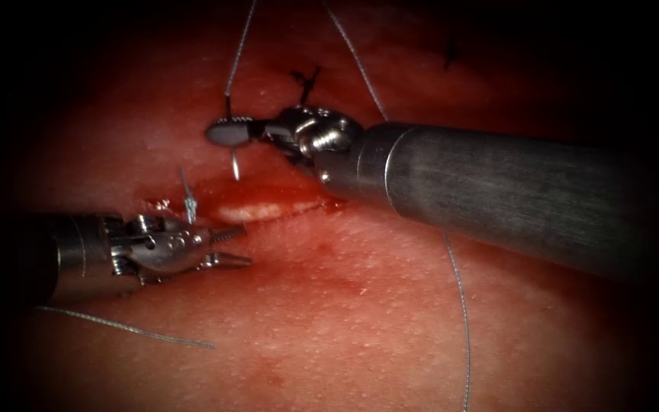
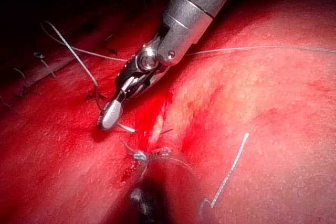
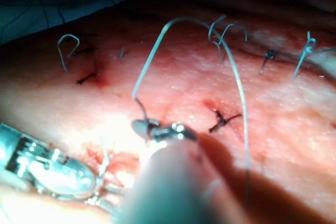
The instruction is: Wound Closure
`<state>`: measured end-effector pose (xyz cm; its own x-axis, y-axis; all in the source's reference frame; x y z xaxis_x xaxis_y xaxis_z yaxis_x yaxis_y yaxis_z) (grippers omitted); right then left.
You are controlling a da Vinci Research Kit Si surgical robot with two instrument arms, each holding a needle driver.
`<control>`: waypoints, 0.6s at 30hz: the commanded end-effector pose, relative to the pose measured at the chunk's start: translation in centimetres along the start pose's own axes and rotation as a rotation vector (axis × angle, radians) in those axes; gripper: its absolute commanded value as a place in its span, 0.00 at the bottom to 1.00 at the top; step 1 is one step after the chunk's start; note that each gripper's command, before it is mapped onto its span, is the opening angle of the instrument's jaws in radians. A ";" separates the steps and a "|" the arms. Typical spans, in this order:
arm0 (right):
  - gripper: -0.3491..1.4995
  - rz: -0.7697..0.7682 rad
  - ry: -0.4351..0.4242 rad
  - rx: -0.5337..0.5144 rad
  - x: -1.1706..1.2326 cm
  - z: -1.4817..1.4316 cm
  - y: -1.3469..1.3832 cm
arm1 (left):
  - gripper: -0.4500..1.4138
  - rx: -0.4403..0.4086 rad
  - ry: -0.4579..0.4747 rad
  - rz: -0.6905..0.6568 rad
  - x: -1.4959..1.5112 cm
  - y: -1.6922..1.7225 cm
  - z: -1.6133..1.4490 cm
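Above the open cut (image 1: 268, 210), on its far side, the curved needle (image 1: 234, 164) hangs from the right hand (image 1: 230, 133), which is clamped on it near the thread end, the point hanging down clear of the tissue (image 1: 360, 320). Thread (image 1: 239, 46) rises from the needle away from the cut. Left of the cut, the left hand (image 1: 230, 246) sits narrowly parted, holding nothing. A tied stitch (image 1: 306, 80) lies farther back.
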<state>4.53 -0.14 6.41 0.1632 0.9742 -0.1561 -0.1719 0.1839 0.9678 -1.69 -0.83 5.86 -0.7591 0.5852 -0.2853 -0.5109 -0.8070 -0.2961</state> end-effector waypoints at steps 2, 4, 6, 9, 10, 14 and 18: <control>0.00 0.041 -0.011 0.022 0.06 0.08 -0.02 | 0.39 -0.001 0.002 0.001 0.05 -0.01 0.06; 0.00 0.056 -0.029 0.024 0.04 0.08 -0.04 | 0.39 -0.002 0.002 0.002 0.04 -0.02 0.05; 0.00 0.075 -0.046 0.033 0.00 0.09 -0.07 | 0.39 -0.003 0.002 0.003 0.04 -0.02 0.05; 0.00 0.081 -0.064 0.037 -0.07 0.10 -0.11 | 0.39 -0.004 0.003 0.003 0.04 -0.03 0.04; 0.00 0.080 -0.073 0.039 -0.10 0.10 -0.14 | 0.39 -0.004 0.002 0.003 0.03 -0.03 0.04; 0.00 0.080 -0.112 0.047 -0.20 0.13 -0.23 | 0.39 -0.004 0.002 0.003 0.04 -0.03 0.04; 0.00 0.083 -0.153 0.052 -0.37 0.13 -0.31 | 0.38 -0.007 0.002 0.002 0.05 -0.04 0.02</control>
<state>4.56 -0.61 6.17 0.2960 0.9542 -0.0432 -0.1450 0.0896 0.9854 -1.65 -0.79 5.81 -0.7598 0.5833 -0.2870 -0.5051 -0.8076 -0.3043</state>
